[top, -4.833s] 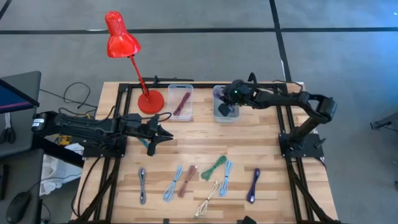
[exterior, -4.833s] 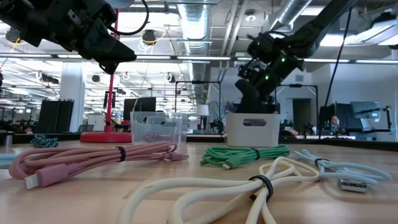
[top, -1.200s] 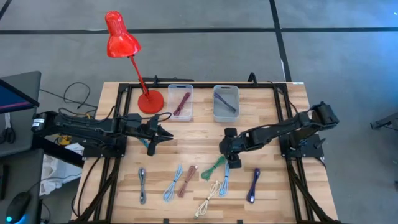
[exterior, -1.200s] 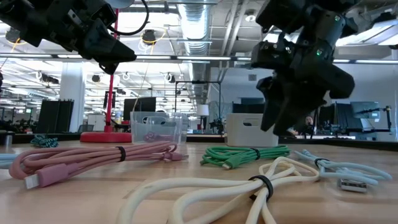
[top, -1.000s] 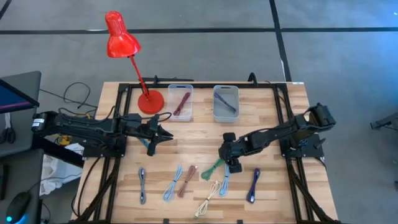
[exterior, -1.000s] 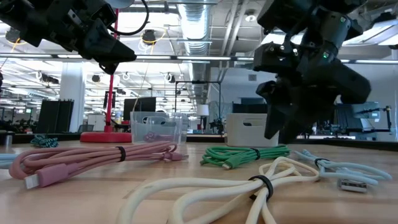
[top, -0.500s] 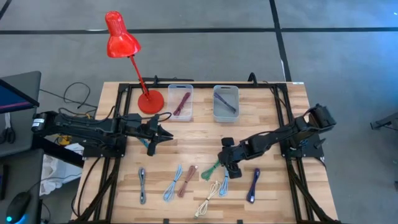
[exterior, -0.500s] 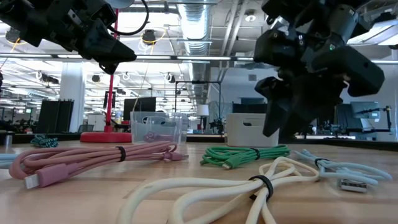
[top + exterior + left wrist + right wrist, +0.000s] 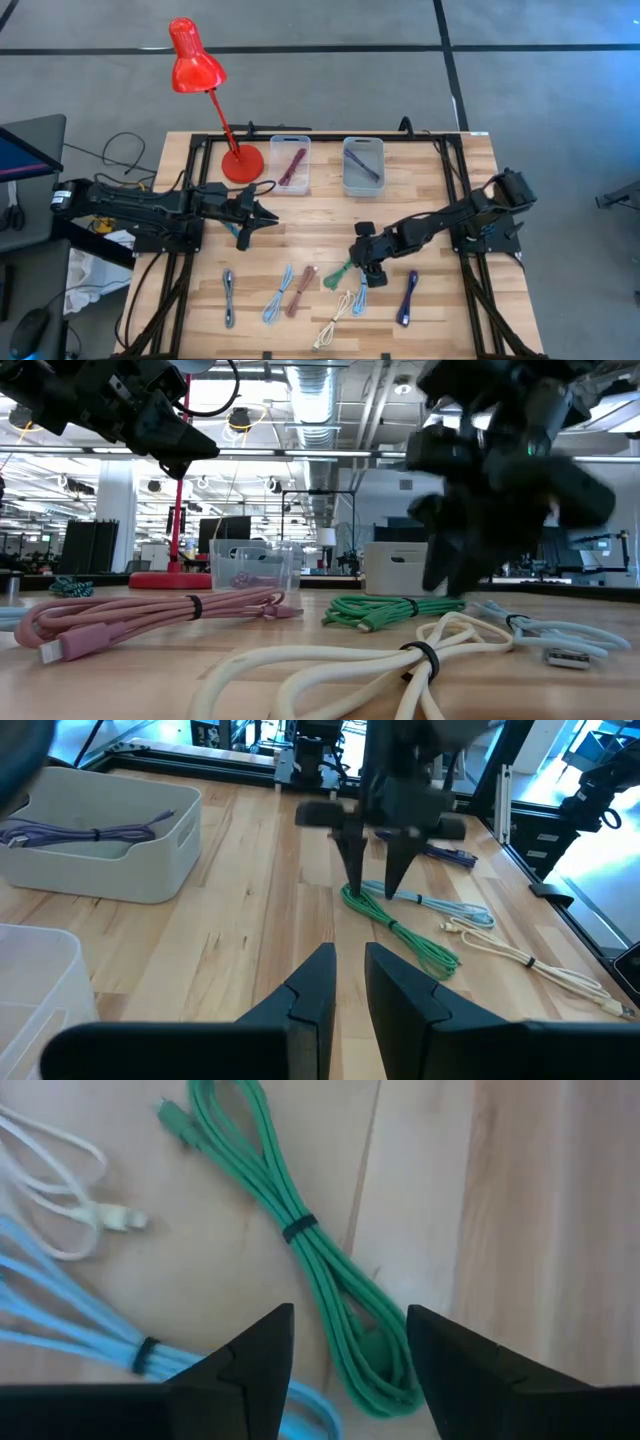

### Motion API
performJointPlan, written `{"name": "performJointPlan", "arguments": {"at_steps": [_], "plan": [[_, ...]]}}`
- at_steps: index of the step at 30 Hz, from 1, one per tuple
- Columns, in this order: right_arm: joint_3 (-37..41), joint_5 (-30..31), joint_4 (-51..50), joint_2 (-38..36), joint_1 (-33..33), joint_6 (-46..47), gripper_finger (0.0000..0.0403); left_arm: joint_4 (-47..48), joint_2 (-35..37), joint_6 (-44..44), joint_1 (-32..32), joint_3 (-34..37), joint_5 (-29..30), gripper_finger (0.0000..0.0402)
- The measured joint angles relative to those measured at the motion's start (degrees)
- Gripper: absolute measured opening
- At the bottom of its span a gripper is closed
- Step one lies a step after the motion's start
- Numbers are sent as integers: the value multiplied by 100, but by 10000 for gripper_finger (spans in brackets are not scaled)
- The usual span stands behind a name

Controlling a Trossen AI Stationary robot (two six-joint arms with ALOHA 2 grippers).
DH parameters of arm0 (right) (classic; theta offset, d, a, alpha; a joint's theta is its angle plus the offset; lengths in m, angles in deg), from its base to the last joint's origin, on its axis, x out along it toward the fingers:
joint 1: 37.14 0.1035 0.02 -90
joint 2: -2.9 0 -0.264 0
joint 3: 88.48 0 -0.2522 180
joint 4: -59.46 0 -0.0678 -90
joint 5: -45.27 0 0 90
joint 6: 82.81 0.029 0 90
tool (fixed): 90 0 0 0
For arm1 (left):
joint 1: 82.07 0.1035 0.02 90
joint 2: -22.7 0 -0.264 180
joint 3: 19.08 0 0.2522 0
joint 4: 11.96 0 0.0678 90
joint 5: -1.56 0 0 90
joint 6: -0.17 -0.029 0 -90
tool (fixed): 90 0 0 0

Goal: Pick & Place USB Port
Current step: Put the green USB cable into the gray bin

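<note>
A row of bundled cables lies near the table's near edge. Among them a green cable [image 9: 343, 270] lies flat, tied at its middle by a dark band [image 9: 298, 1228]. My right gripper [image 9: 368, 270] hangs open, slanting down over the green cable's right end [image 9: 372, 1380], one finger on either side of it; I cannot tell whether they touch it. My left gripper [image 9: 268, 218] waits above the table's left half, its fingers nearly together with nothing between them.
A light blue cable [image 9: 362, 292], a white cable [image 9: 338, 318] and a purple cable [image 9: 408, 297] lie close by. At the far side stand a clear bin [image 9: 291, 165] with a red cable, a white bin [image 9: 362, 166] with a purple cable, and a red lamp [image 9: 241, 163].
My right gripper, over the white bin several seconds ago, has come toward the near edge. In the last second it has crept a little nearer and lower over the green cable's right end. The cables lie as before.
</note>
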State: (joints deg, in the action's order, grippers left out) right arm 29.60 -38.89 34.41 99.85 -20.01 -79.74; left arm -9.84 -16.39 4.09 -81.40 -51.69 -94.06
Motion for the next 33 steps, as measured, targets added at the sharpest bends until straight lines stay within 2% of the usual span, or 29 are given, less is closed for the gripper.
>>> {"name": "performJointPlan", "arguments": {"at_steps": [6, 10, 13, 17, 19, 25, 33], "plan": [[-26, -80, 169, 441, 0, 2, 184, 1, -2, 0, 0, 0, 1, 57], [-20, -74, 279, 552, 11, 2, 160, 2, 4, 0, -2, 0, -1, 57], [-13, -29, 322, 472, 9, -5, 120, 2, 2, 0, -2, 0, -1, 57], [-10, -23, 311, 306, -4, -131, 39, 2, 2, 0, -2, 0, -1, 57], [16, -19, 252, 245, 0, -236, 13, 2, 2, 0, -1, 0, 0, 57], [17, 35, 231, 72, 0, -264, 6, 2, 2, 0, -1, 0, 1, 57], [15, 952, -232, -526, -113, -305, 4, 2, 2, 0, -1, 0, 1, 57]]}}
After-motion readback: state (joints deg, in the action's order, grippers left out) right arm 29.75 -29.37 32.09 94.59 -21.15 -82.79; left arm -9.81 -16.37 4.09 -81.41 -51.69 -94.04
